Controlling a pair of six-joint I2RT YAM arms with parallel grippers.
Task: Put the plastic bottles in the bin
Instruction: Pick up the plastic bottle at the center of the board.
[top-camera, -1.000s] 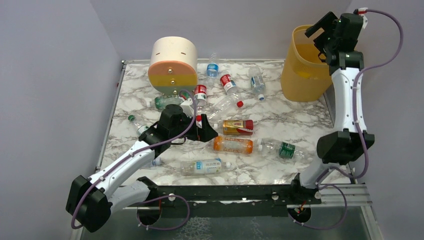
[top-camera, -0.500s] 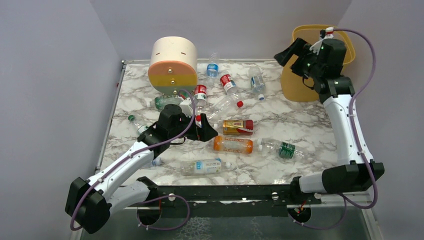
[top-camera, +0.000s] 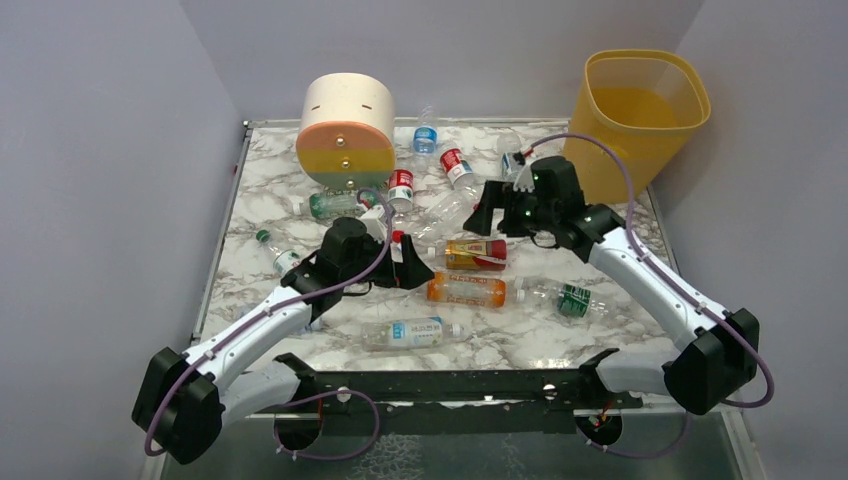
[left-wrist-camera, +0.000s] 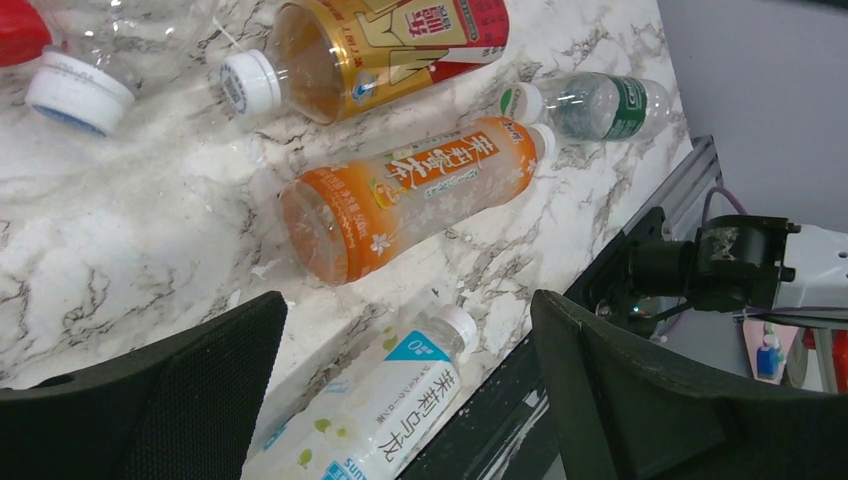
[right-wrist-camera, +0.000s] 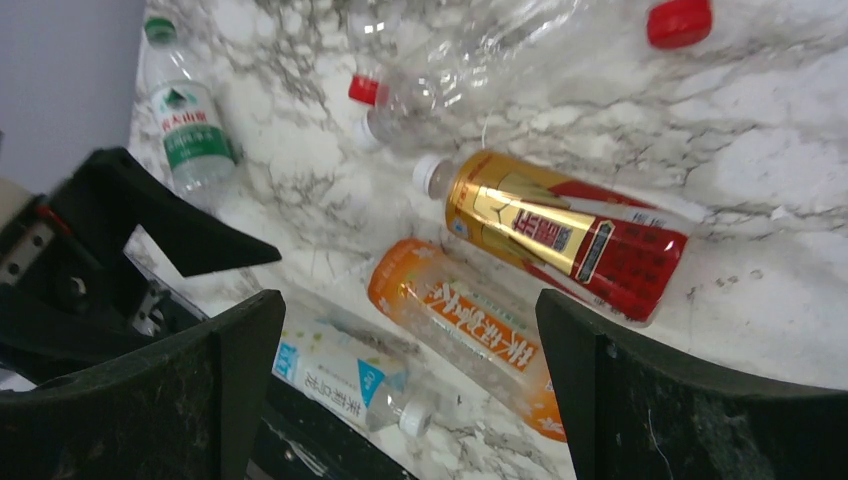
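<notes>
Several plastic bottles lie scattered on the marble table. An orange bottle (top-camera: 465, 290), a gold-and-red bottle (top-camera: 476, 254), a white-label bottle (top-camera: 404, 332) and a green-label bottle (top-camera: 562, 298) lie at the front middle. The yellow-orange bin (top-camera: 645, 110) stands at the far right corner. My left gripper (top-camera: 408, 262) is open and empty, well above the table, to the left of the gold-and-red bottle (left-wrist-camera: 385, 45); the orange bottle (left-wrist-camera: 410, 195) and white-label bottle (left-wrist-camera: 385, 410) show ahead of it. My right gripper (top-camera: 497, 220) is open and empty above the gold-and-red bottle (right-wrist-camera: 570, 235) and the orange bottle (right-wrist-camera: 470, 330).
A round cream, orange, yellow and green drawer unit (top-camera: 346, 130) stands at the back left, with more bottles (top-camera: 456, 165) around it. A clear red-capped bottle (right-wrist-camera: 450, 70) and a green-capped bottle (right-wrist-camera: 185, 130) lie near the left gripper. The black frame rail (top-camera: 450, 385) runs along the front edge.
My right arm has swung from above the bin down and left to the middle of the table, jaws open. The left arm has barely moved.
</notes>
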